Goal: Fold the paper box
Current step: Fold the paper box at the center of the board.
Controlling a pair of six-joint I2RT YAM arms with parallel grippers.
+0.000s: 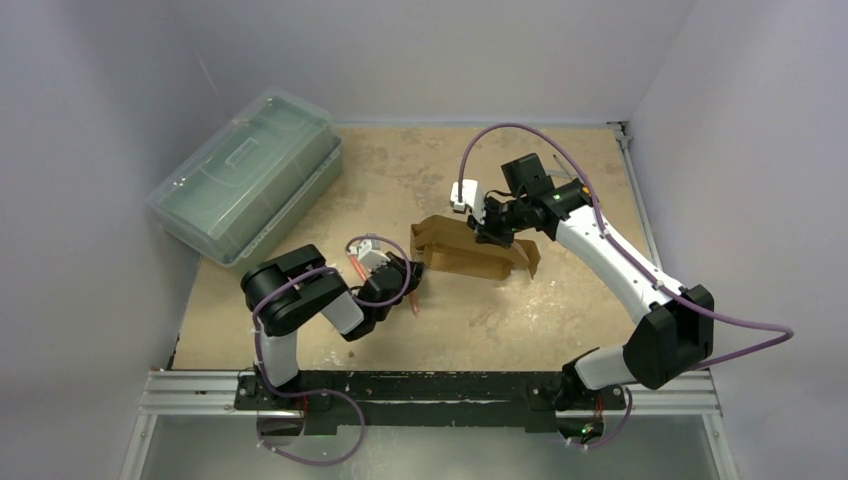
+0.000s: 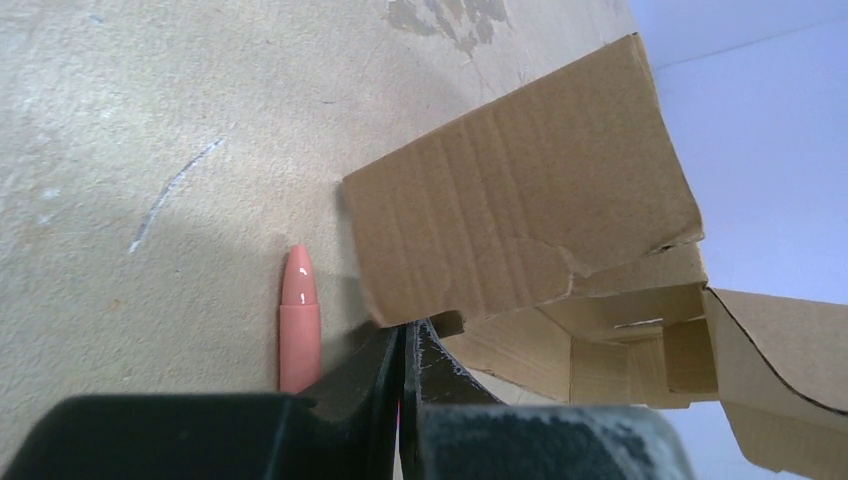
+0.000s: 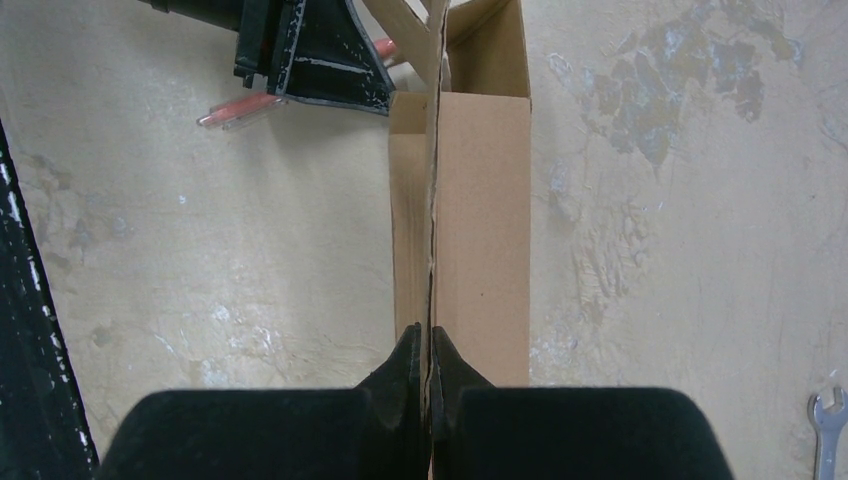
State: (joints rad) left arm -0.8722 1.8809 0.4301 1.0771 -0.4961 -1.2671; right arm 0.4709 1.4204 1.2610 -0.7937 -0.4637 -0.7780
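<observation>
Paper box (image 1: 462, 258) mid-table (image 1: 480, 320), lying on side, half-formed, end flaps open. Right gripper (image 3: 428, 362): jaws pinched on thin edge of upright box panel. Left gripper (image 2: 405, 342): jaws together, tips at lower corner of near end flap; cannot tell if any card pinched. Step, judged: body shaped, end flaps not yet closed. Next needs 2 things: right steadies box, left pushes flap inward along crease without tearing.

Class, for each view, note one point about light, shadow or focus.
Top external: soft even light, faint shadows on the table. Left wrist: paper box sharp, left gripper dark and blurred. Right wrist: right gripper underexposed, box edge crisp.
</observation>
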